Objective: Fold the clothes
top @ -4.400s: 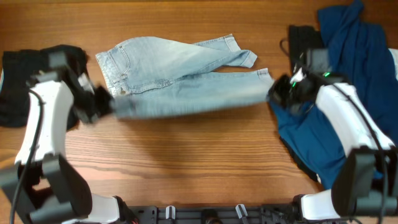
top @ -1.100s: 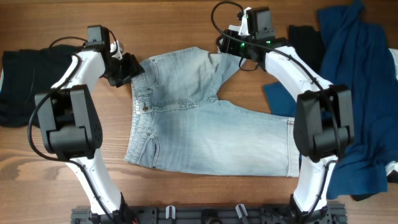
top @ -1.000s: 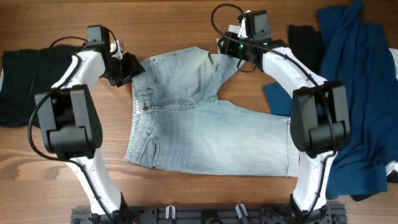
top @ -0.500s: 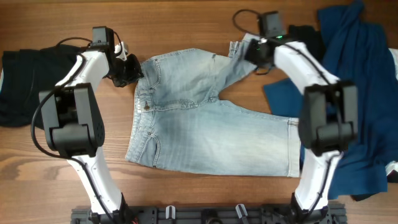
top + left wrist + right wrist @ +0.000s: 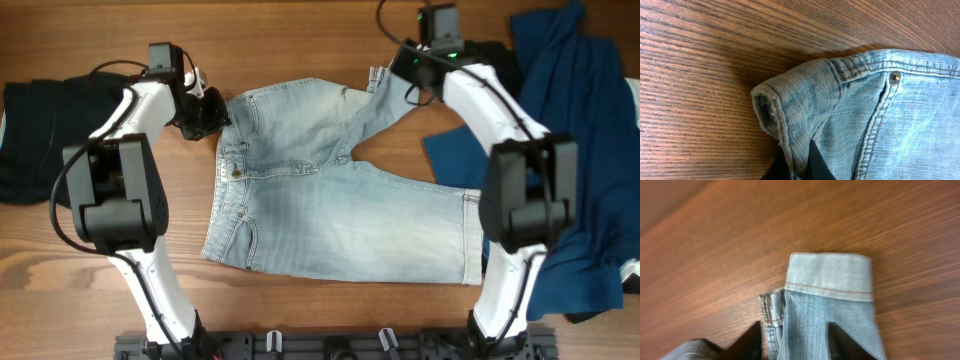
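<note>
The pale denim shorts (image 5: 330, 210) lie spread on the wooden table, waistband to the left and legs to the right. The upper leg is bunched, and its hem (image 5: 380, 78) points to the far right. My left gripper (image 5: 208, 108) is shut on the far corner of the waistband; in the left wrist view the fingers (image 5: 797, 165) pinch the folded denim edge (image 5: 805, 100). My right gripper (image 5: 405, 68) hovers open over the upper leg, just short of its hem. In the right wrist view its fingers (image 5: 795, 342) are spread on either side of the hemmed leg (image 5: 830, 275).
A dark navy garment (image 5: 580, 130) is heaped along the right side, under the right arm. A black garment (image 5: 40, 130) lies at the far left, and another black piece (image 5: 490, 55) lies at the top right. Both arm bases stand at the front edge.
The right gripper drew the upper leg hem toward the far side, then opened. The left gripper stayed clamped on the waistband corner.
</note>
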You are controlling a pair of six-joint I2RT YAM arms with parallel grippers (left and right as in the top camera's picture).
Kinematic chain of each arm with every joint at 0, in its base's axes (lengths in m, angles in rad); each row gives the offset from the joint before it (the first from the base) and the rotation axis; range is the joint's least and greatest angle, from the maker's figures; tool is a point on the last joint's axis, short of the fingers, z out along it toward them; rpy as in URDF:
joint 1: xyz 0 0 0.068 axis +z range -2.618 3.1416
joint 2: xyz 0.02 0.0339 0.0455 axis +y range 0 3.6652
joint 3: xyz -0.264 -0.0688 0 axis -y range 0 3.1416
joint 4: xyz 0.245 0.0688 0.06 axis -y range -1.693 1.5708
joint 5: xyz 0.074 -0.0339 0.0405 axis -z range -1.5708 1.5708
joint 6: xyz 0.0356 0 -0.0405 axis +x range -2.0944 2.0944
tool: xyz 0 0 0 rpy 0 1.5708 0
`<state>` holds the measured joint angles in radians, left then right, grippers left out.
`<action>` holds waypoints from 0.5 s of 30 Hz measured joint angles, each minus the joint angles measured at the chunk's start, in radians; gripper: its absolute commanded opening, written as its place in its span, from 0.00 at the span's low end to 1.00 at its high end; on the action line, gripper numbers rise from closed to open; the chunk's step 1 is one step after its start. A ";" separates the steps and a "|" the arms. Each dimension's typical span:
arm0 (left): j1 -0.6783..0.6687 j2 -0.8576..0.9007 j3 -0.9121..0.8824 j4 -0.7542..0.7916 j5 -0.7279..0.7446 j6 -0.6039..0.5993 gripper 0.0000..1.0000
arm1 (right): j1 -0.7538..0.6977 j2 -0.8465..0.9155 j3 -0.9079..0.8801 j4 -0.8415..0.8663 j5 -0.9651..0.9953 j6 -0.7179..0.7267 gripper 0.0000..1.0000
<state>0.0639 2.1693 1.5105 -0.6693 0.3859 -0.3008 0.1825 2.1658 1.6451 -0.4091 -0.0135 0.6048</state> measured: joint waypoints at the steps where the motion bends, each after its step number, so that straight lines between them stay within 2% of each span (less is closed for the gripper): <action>1: 0.000 0.000 0.000 0.000 0.000 0.000 0.04 | 0.006 0.026 0.000 0.015 -0.006 -0.001 0.56; 3: 0.000 0.000 0.000 0.000 0.000 0.000 0.04 | 0.008 0.057 0.000 0.033 -0.010 -0.006 0.59; 6: 0.000 0.000 0.000 0.000 0.000 0.000 0.04 | 0.006 0.063 0.001 0.052 -0.009 -0.023 0.54; 11: 0.000 0.000 0.000 0.000 0.000 0.000 0.04 | 0.014 0.120 0.008 0.052 -0.006 -0.030 0.18; 12: 0.000 0.000 0.000 0.000 0.000 0.000 0.04 | 0.021 0.121 0.008 0.051 -0.005 -0.031 0.08; 13: 0.000 0.000 0.000 0.000 0.000 0.000 0.04 | 0.026 0.122 0.008 0.049 -0.005 -0.031 0.04; 15: 0.000 0.000 0.000 0.000 0.000 0.000 0.04 | 0.031 0.122 0.011 0.013 -0.004 -0.027 0.04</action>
<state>0.0639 2.1693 1.5105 -0.6693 0.3859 -0.3008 0.2131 2.2875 1.6558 -0.3958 -0.0174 0.5777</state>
